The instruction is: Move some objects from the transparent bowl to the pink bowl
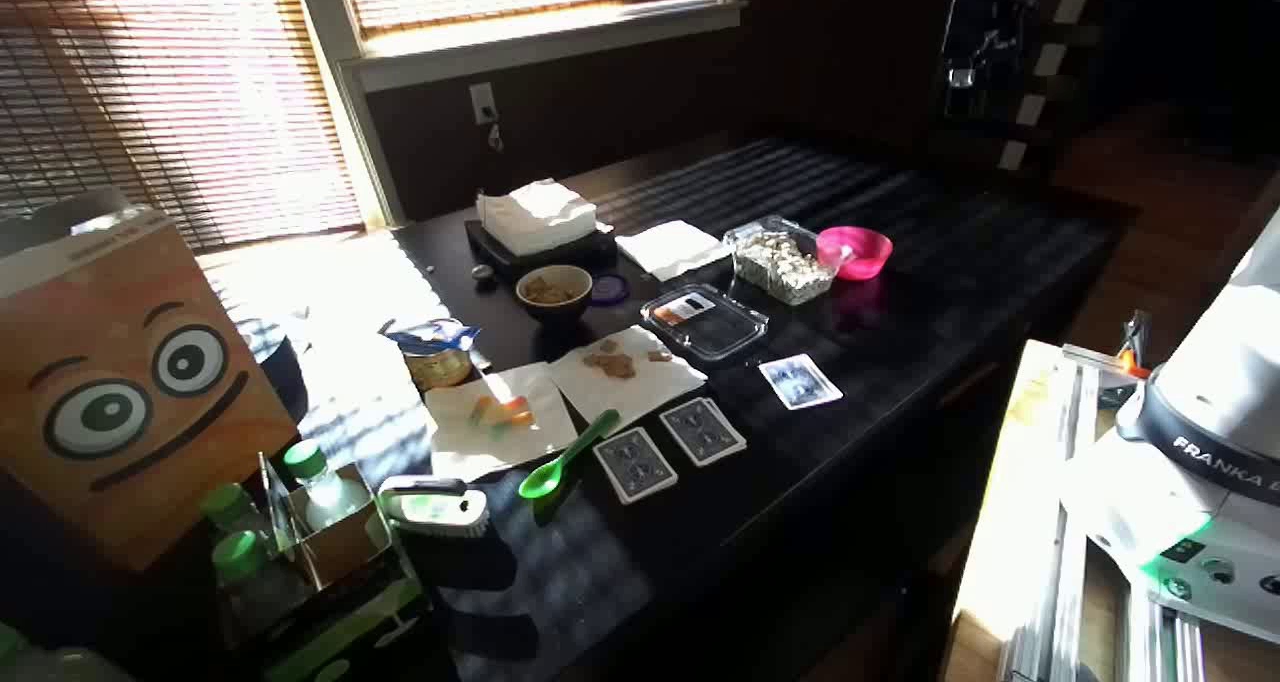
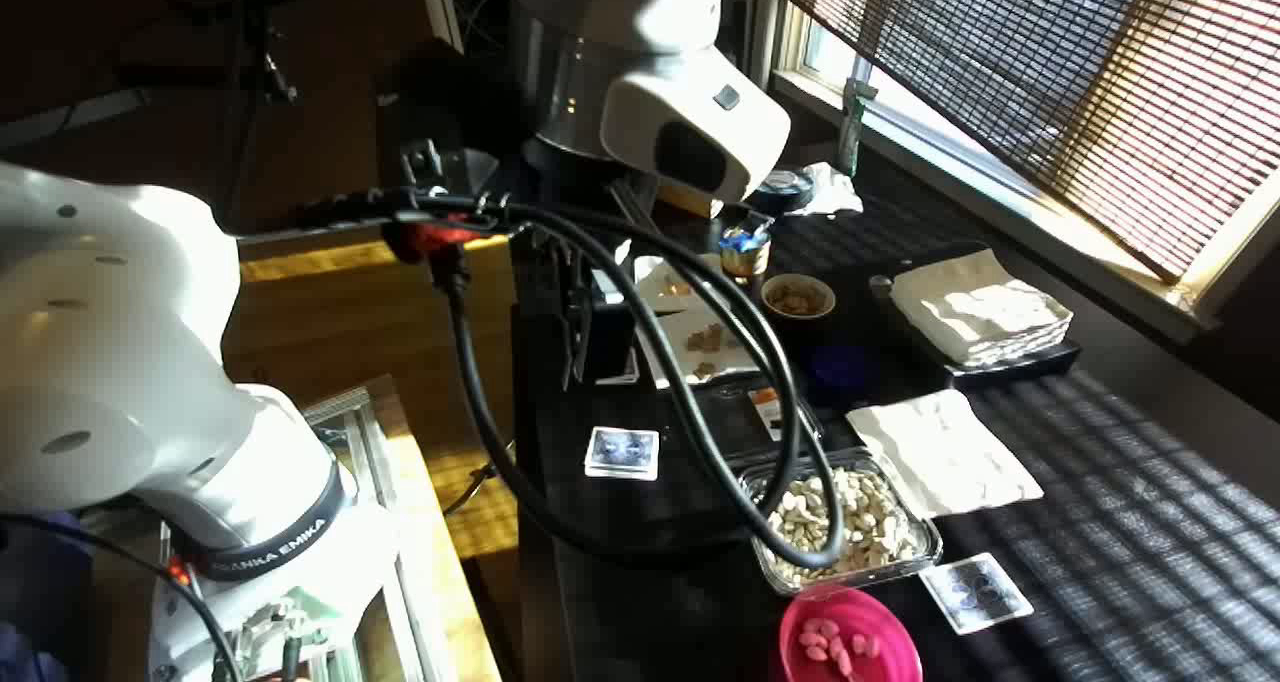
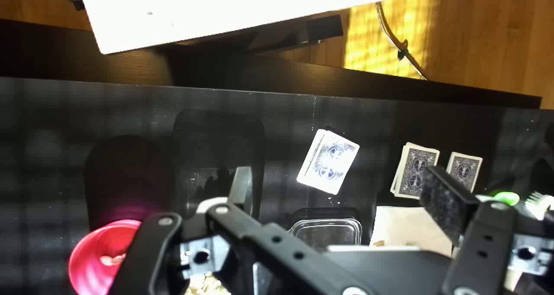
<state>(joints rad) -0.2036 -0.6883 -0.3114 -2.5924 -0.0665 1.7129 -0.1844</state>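
Observation:
The transparent bowl, a clear boxy container filled with pale nuts, stands on the dark table in both exterior views (image 1: 812,294) (image 2: 905,568). The pink bowl (image 1: 866,255) stands beside it, close against its side. In an exterior view the pink bowl (image 2: 892,652) holds several nut-like pieces, and it also shows at the lower left of the wrist view (image 3: 82,267). My gripper (image 3: 344,191) is open with nothing between its fingers, above the table. An exterior view shows the gripper (image 2: 600,327) high above the table. In the wrist view it hides most of the transparent bowl.
Card stacks (image 1: 800,380) (image 1: 637,465), a clear lid (image 1: 735,334), napkins with food (image 1: 660,362) and a green spoon (image 1: 570,457) lie nearby. A bowl with brown contents (image 1: 555,307) and a napkin stack (image 1: 537,217) stand behind. Cables (image 2: 690,392) loop below the arm.

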